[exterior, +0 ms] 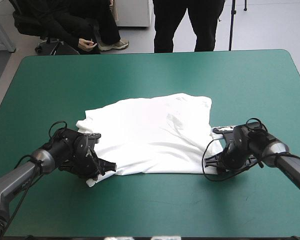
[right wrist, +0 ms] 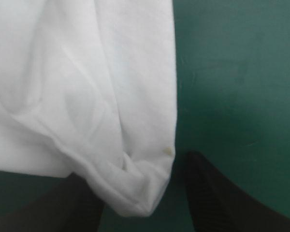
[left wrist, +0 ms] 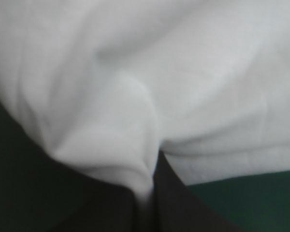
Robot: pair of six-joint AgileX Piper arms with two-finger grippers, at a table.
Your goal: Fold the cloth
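The white T-shirt [exterior: 150, 135] lies spread and partly folded in the middle of the teal-green table [exterior: 155, 75]. My left gripper [exterior: 101, 172] is at its near left corner, low on the table. In the left wrist view that gripper [left wrist: 146, 195] is shut on the T-shirt [left wrist: 159, 72], a pinched fold rising from between the black fingers. My right gripper [exterior: 216, 159] sits at the shirt's near right corner. In the right wrist view this gripper [right wrist: 135, 169] stands open, the corner of the T-shirt [right wrist: 63, 72] lying between its fingers [right wrist: 212, 198].
Bare teal-green cover [exterior: 155, 210] stretches between the shirt and the table's near edge, and a wide band of it [exterior: 240, 75] lies beyond the shirt toward the far edge. Teal-green cover [right wrist: 232, 72] also shows beside the shirt's right hem.
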